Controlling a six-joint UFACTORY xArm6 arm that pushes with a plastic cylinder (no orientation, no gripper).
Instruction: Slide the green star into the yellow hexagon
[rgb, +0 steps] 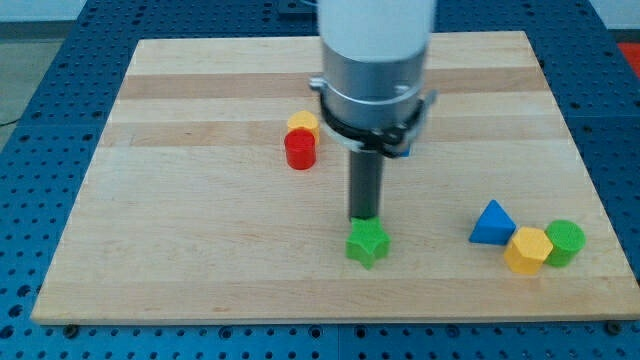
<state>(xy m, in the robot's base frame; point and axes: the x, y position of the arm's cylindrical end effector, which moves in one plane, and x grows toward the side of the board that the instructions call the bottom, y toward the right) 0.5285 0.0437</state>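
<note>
The green star (367, 243) lies on the wooden board (200, 220) near the view's bottom centre. My tip (364, 217) stands right at the star's top edge, touching or nearly touching it. The yellow hexagon (527, 249) lies at the view's lower right, well to the right of the star. It sits between a blue triangular block (492, 223) and a green cylinder (565, 242), close against both.
A red cylinder (300, 149) and a yellow block (304, 122) behind it lie together left of the rod, toward the view's upper middle. The arm's grey body (374, 60) hides part of the board's top centre.
</note>
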